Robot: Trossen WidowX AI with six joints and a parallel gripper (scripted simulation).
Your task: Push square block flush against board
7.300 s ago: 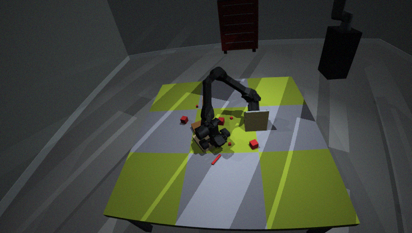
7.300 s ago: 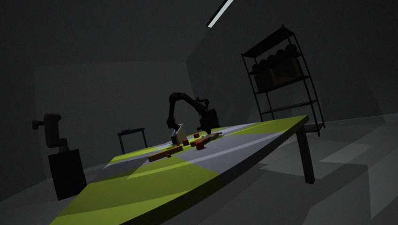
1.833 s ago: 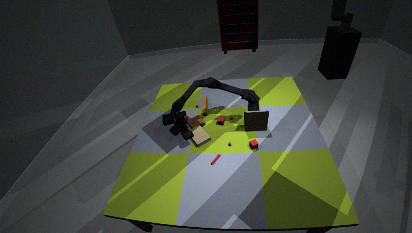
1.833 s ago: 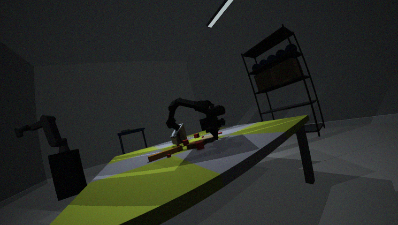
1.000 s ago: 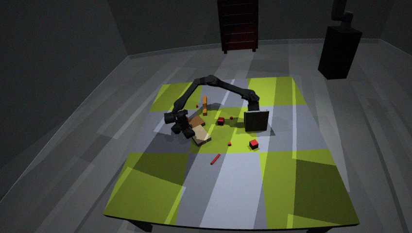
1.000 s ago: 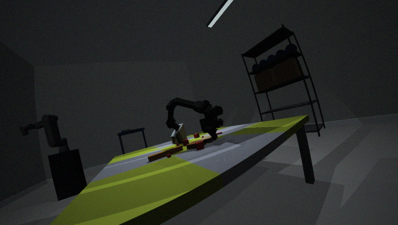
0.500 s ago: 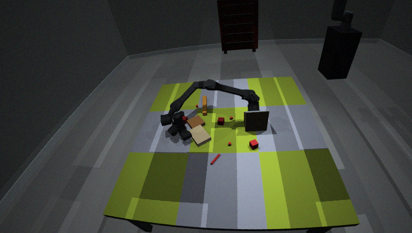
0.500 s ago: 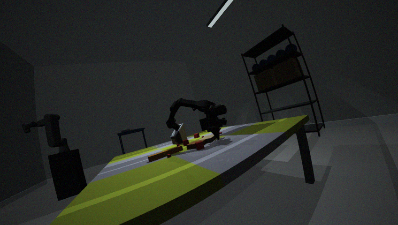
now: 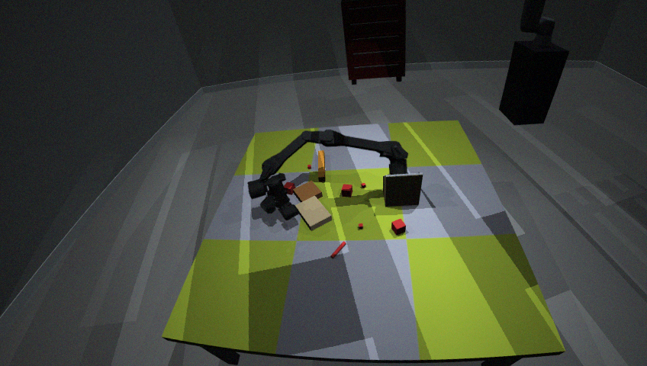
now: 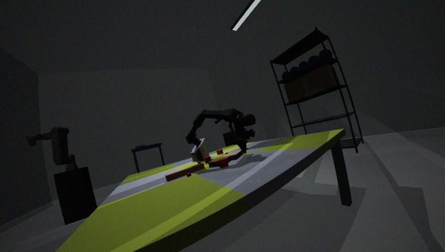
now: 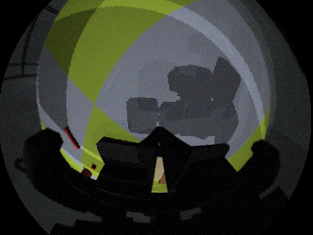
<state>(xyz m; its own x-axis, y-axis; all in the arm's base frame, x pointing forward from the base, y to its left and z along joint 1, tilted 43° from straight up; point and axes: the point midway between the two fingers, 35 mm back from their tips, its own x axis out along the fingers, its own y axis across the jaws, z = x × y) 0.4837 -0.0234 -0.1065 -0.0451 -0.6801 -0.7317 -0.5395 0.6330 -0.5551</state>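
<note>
The board, a tan rectangular slab [image 9: 313, 212] [image 10: 234, 155] [image 11: 158, 167], lies flat left of the table's centre. The square block [image 9: 307, 191] [image 10: 214, 163], brown, lies flat against or very near the board's far end. Its right corner stands out a little past the board's corner; any thin gap there cannot be made out. My gripper [image 9: 291, 213] [image 10: 244, 152] [image 11: 159, 129] is shut and empty, pointing down beside the board's left side in the top view. Whether the tips touch the board or the table cannot be told.
A red cube [image 9: 289, 187] [image 10: 223, 162] stands left of the block. Another red cube [image 9: 346, 190] is to its right, and a third [image 9: 397, 226] is nearer the front. An orange bar [image 9: 321, 165] lies behind. A red stick [image 9: 338, 249] lies in front. A dark panel [image 9: 402, 190] stands by my base.
</note>
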